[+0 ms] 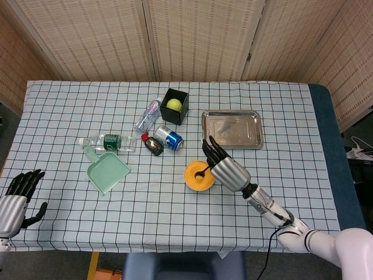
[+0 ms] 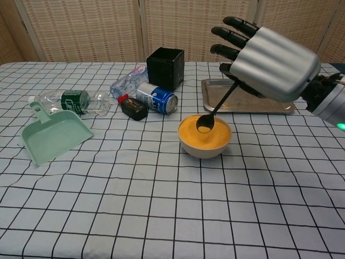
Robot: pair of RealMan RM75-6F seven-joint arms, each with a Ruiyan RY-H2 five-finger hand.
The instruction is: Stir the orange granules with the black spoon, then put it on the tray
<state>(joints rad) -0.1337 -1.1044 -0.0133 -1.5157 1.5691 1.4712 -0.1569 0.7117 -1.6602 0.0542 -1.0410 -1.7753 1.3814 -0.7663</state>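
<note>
pinching the thin black spoon [image 2: 214,110], the right hand [image 2: 268,63] rests its bowl on orange granules [image 2: 204,132].

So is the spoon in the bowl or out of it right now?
In. The spoon tip rests in the orange granules, handle slanting up to the right hand.

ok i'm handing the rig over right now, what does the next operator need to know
Right hand holds the black spoon, its tip in the orange granules in the bowl.
Left hand is open at the near left table edge, holding nothing.
The tray lies behind the bowl, with nothing on it.
Stirring is under way. Left: finish stirring, then lay the spoon on the tray.
</note>
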